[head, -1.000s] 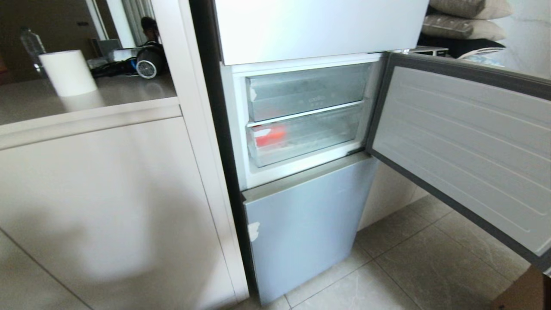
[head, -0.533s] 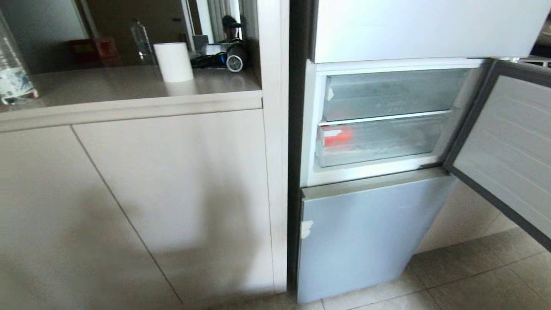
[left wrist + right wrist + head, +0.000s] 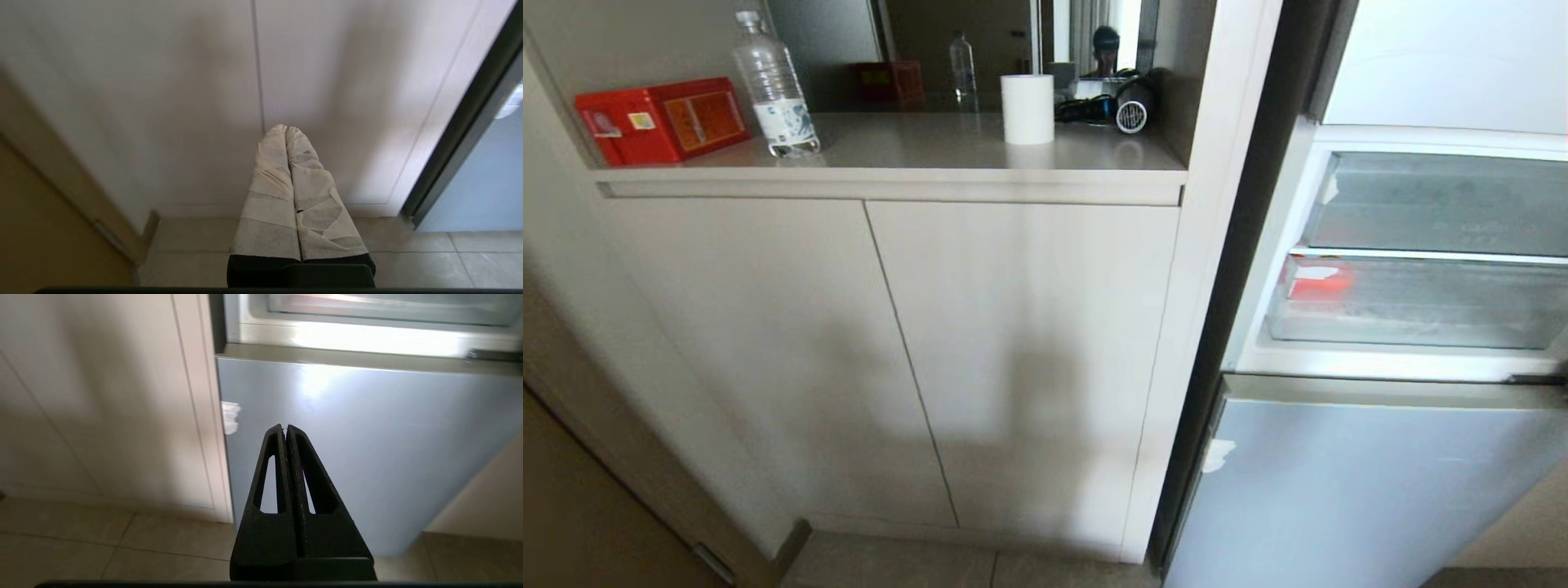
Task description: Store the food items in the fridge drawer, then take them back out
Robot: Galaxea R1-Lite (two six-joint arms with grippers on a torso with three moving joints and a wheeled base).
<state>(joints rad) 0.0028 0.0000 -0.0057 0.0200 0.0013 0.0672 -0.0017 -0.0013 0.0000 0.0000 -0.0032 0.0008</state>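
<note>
Pale beige cabinet doors [image 3: 874,343] filled most of the head view, and every place below is given relative to the fridge [image 3: 1388,457] at the right edge. Farthest left of the fridge, on the counter [image 3: 915,151] above the cabinet, sat a red box [image 3: 662,118], then a water bottle [image 3: 772,82], then a white paper roll [image 3: 1027,108], and closest to the fridge a dark hair dryer [image 3: 1123,110].

The left gripper [image 3: 285,131], wrapped in white tape, had its fingers pressed together around nothing. It pointed at the cabinet doors, left of the fridge's dark side edge.

The right gripper [image 3: 284,428], black, was likewise closed and empty. It pointed at the fridge's lower pale blue door, below the open compartment.

Inside that compartment, two clear frosted drawers lay one above the other, their long sides running across the fridge. A red item [image 3: 1319,282] showed through the left end of the lower drawer [image 3: 1429,306]; whether it was food could not be told.

Judging from this, the drawers lay up and to the right of both grippers, and the right gripper was the nearer one.
</note>
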